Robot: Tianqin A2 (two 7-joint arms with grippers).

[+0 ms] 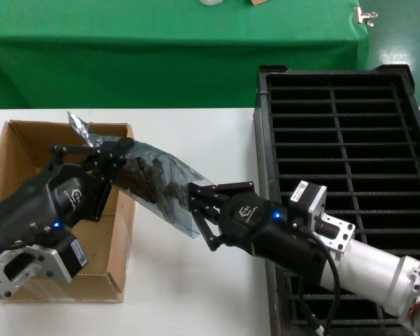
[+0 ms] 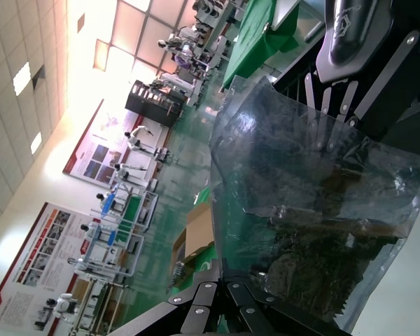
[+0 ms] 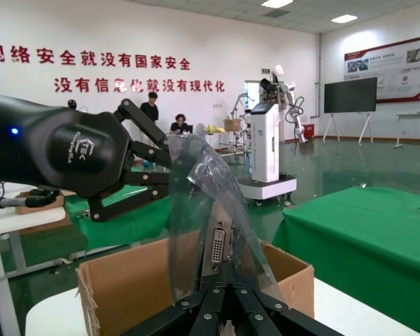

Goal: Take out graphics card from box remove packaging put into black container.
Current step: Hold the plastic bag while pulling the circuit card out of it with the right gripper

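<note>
Two pincers hold one bag [image 1: 154, 178] between them, stretched in the air over the white table [image 1: 196, 280], between the box [image 1: 14, 161] and the black container [image 1: 343, 140]. The left pincer [image 1: 119, 157] is clenched on the bag's upper end, just above the box's right wall; its arm lies across the open box. The right pincer [image 1: 199, 213] is clenched on the bag's lower end, beside the container's left wall, with its arm reaching back over the container's near slots. The bag slopes down from the box side toward the container and touches neither.

Inside the bag sits the card [image 3: 217, 245]. The right wrist view shows its silver bracket with a port, upright through the plastic just above that pincer's fingers [image 3: 217, 301], with the left pincer [image 3: 150, 164] gripping the crinkled top beyond. The left wrist view shows the dark board [image 2: 315, 245] through the bag's film, with the right pincer [image 2: 329, 105] at its far edge.

The box stands at the table's left, the container at its right, well apart.
</note>
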